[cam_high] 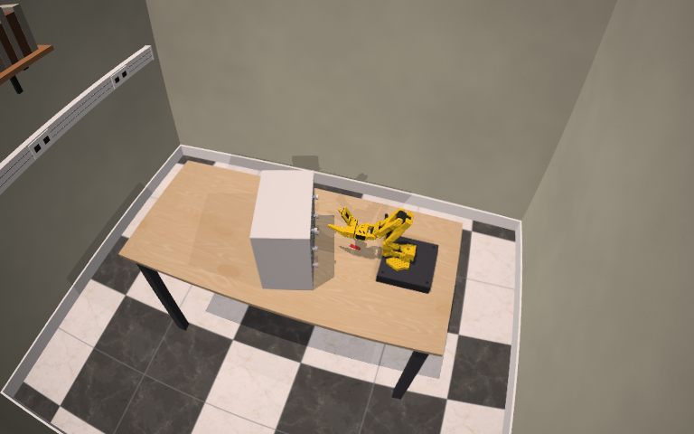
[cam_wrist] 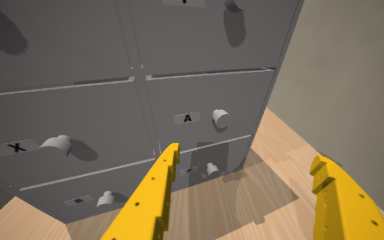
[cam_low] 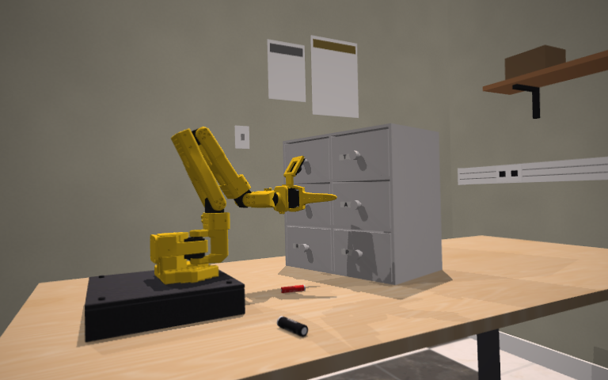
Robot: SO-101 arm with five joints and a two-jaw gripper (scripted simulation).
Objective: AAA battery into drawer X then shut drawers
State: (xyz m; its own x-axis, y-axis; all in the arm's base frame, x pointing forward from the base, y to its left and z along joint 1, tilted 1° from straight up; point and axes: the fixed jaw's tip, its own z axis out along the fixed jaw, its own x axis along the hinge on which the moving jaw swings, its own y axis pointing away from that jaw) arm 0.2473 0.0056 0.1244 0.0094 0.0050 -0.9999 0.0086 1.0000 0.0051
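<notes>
Jaws (cam_low: 313,184) stood half open and released, grasping nothing, held in the air in front of the chest's middle row of drawers.

From largest to smallest: the wooden table (cam_low: 493,268) carried everything. The grey chest (cam_low: 359,201) stood upright on it, with two columns of three drawers, all shut. The yellow arm (cam_low: 210,179) rose from a black base (cam_low: 161,304) at the near end and reached level toward the chest. In the wrist view, the drawer marked X (cam_wrist: 65,130) was the middle one in the left column, with its knob (cam_wrist: 57,144) just beside the label; the drawer marked A (cam_wrist: 210,107) sat to its right. A black cylinder (cam_low: 292,326) lay near the table's front edge. A small red screwdriver lay on the table between the base and the chest, untouched.

The step in hand looked like opening the X drawer. Doing it well would mean swinging left until the knob sat between the jaws, closing squarely on it, then pulling straight and only partway, since the drawer could come right out.
</notes>
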